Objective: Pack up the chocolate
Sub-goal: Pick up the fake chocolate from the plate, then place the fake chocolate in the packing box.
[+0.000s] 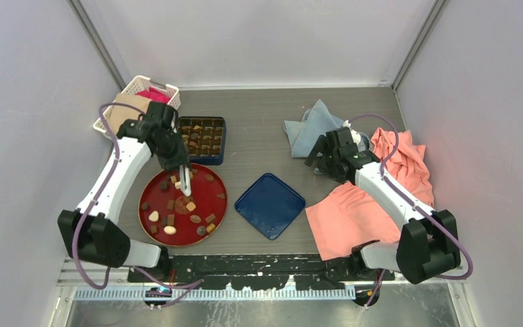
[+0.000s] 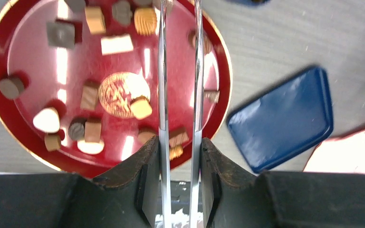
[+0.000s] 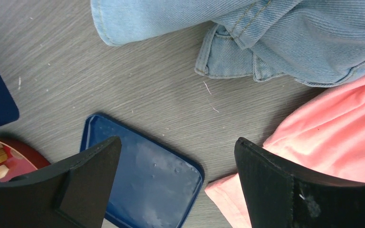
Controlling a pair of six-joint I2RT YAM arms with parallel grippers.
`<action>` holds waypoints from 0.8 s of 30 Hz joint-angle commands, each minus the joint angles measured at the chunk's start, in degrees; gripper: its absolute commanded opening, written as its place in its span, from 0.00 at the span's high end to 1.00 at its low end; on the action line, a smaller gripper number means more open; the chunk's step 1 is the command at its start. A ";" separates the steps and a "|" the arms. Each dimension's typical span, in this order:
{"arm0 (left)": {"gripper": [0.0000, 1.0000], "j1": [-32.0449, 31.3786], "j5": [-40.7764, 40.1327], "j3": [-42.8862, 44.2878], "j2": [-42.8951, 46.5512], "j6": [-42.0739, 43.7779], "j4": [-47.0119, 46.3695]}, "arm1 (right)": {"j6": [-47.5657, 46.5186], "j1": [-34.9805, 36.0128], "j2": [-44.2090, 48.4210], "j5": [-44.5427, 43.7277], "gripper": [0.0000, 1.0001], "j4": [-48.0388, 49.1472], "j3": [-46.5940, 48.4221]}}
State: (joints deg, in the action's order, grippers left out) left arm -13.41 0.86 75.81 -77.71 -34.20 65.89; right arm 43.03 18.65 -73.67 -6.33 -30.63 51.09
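The chocolate (image 1: 170, 219) lies as several brown, tan and cream pieces scattered on the round red plate (image 1: 145, 197); more pieces fill the compartments of a dark blue box (image 1: 202, 138) behind it. My left gripper (image 1: 175, 162) hangs over the plate's far side, shut on metal tongs (image 1: 186, 181) that point down at the pieces. In the left wrist view the gripper (image 2: 179, 147) squeezes the two tong blades (image 2: 162, 71) close together above the chocolate (image 2: 140, 107); the tong tips run past the frame's top edge. My right gripper (image 1: 319, 159) stands open and holds nothing.
A dark blue lid (image 1: 270, 205) lies flat between the arms. Blue jeans (image 1: 311, 127) and pink cloth (image 1: 354, 218) cover the right side. A white basket (image 1: 136, 95) with pink cloth stands at the back left. The right wrist view shows the lid (image 3: 147, 185) and jeans (image 3: 266, 28).
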 commanded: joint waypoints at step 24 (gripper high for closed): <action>1.00 10.85 11.85 14.81 -18.29 13.86 0.37 | 1.89 0.21 14.45 -4.32 0.05 -1.73 -5.07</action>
State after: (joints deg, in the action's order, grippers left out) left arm -3.33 11.88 89.21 -96.99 -22.87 63.26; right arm 43.94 18.65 -60.31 -9.37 -33.50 46.76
